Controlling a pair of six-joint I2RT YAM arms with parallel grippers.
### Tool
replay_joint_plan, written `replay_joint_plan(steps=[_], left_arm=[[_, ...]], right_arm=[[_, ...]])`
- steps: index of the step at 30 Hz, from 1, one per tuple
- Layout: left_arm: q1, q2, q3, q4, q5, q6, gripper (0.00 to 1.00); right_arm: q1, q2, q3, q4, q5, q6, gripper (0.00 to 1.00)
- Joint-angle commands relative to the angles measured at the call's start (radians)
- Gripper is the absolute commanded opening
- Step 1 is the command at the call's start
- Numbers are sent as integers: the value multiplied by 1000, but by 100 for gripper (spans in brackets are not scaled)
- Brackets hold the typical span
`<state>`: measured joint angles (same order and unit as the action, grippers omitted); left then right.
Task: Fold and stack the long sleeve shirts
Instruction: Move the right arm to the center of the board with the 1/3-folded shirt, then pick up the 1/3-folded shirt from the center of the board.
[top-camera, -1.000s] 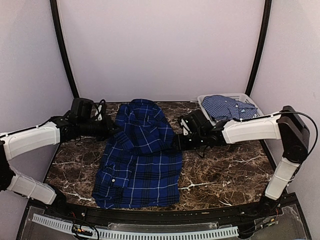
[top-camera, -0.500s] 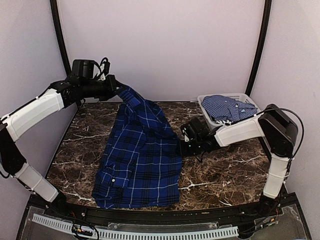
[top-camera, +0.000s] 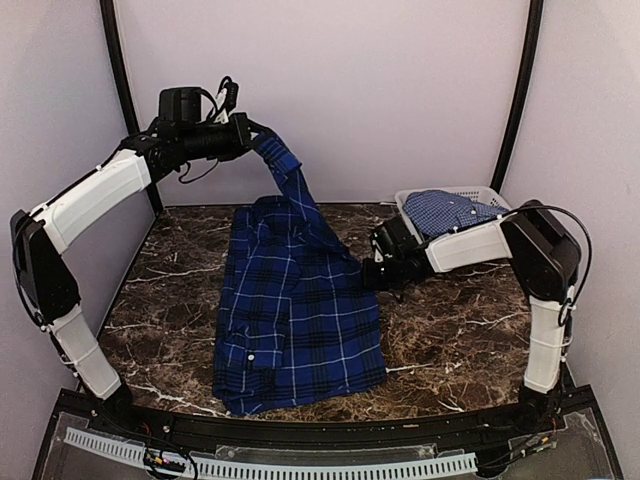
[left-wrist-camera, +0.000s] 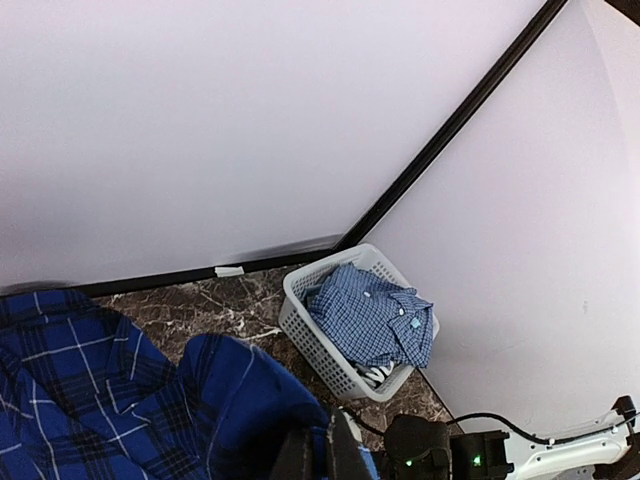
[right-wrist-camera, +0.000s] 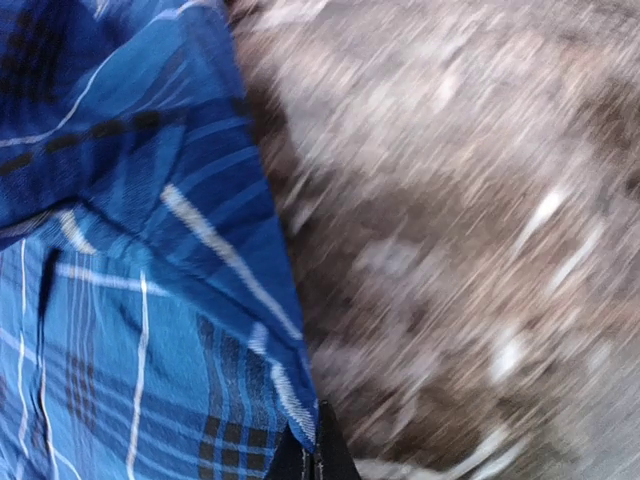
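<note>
Firstly, table (top-camera: 460, 330): dark plaid shirt (top-camera: 300, 310) lay spread at centre, one sleeve raised. Basket (top-camera: 472, 190), far right: held lighter checked shirt (top-camera: 450, 212). Left hand (top-camera: 250, 135) pinched the sleeve; right hand (top-camera: 368, 270) pinched the shirt's right edge. Sleeve wanted laying straight across, edge pinned.

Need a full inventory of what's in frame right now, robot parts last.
dark plaid shirt: one, royal blue and navy with thin white lines, spread on the table, one part lifted at back left
light checked shirt: one, pale blue, bundled in the basket
basket: one, white lattice, table's back right corner
table: one, dark brown marble, white veins
left pincer: one, black, shut on the dark plaid shirt, raised high
right pincer: one, black, shut on that shirt's right edge, low
</note>
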<state>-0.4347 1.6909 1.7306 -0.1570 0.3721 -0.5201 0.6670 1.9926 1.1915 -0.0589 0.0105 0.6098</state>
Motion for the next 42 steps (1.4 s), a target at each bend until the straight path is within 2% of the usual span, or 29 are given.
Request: replay_joint_plan(steps=[1,2,3,7,10,13,20,27,38,42], left_arm=[[5,88,116,66,49,41,0],[5,101,130,59,42,43,0],[5,124,152,56,32,45,0],[10,166,185,45,2,40,0],[15,181,193,44,-2,27,0],[17,192,198,50,9,17,0],[19,200,221,56,33,9,0],[19,203,253,44,48,12,0],[19,202,272,33,40,20,0],[19,208,288,26,35,26,0]], right_arm=[[-49,44,111,-50,-3,-60,0],[-52,50,135,-66,-6,-71,7],[-52,48,155,-84,-6,-81,18],[-52,-56,98,-91,-27,-91,43],[-44,-171,-1,-88,-45,-88,54],[-17,-291,-111,-98,-41,-73,61],[134,-485,-326,-154,37,22,59],[283,-611,-432,-238,133,132,56],[372,-625,-480,-323,207,225,46],[394,-629,-499,-310,195,255,37]])
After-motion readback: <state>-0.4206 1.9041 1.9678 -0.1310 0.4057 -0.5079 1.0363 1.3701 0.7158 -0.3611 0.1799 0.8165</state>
